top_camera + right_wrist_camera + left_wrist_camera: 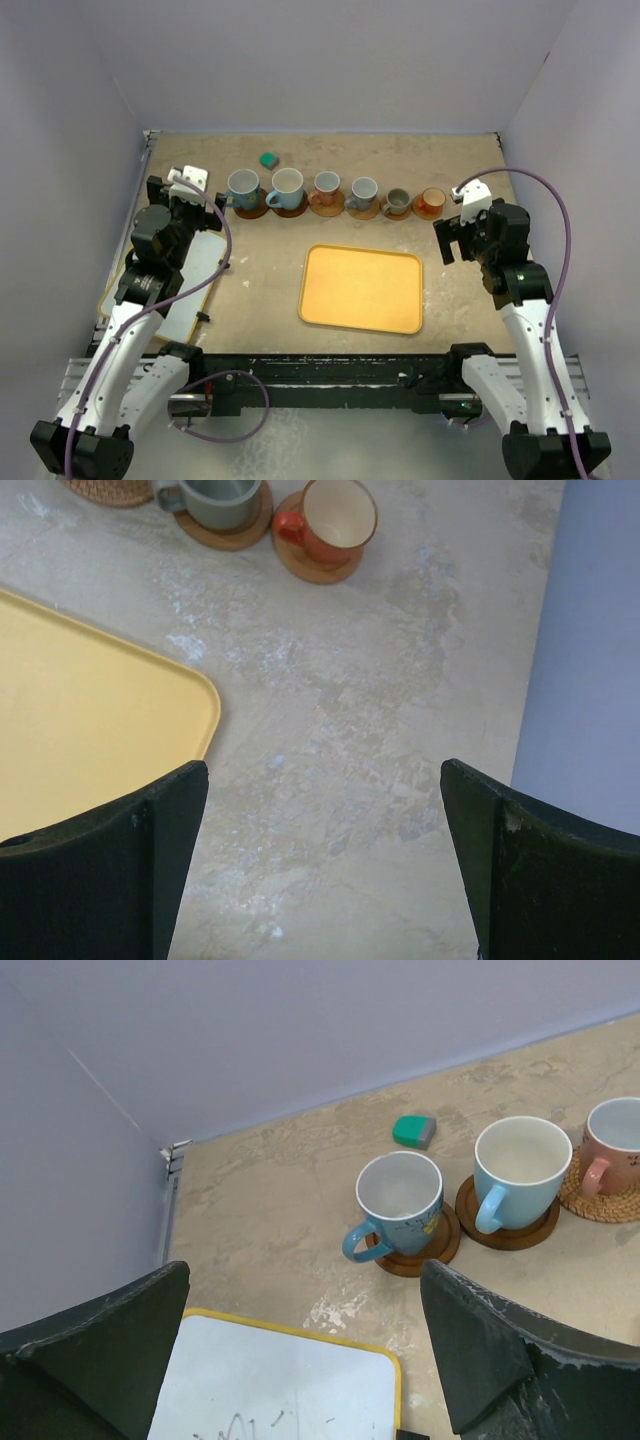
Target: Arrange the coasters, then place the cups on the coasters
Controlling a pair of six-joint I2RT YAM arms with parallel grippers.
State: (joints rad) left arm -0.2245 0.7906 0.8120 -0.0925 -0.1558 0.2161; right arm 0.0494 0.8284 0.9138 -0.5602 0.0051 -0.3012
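Your left arm (140, 290) is bent up at the left side, and your left gripper (305, 1265) has its jaws spread wide, holding nothing. Your right arm (520, 290) mirrors it, and your right gripper (323, 765) is equally wide and empty.

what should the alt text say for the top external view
Six cups stand in a row across the far part of a table, each on its own coaster. An empty yellow tray lies nearer the middle, with a small teal block behind the row. The left arm and right arm sit at the sides, clear of the cups.
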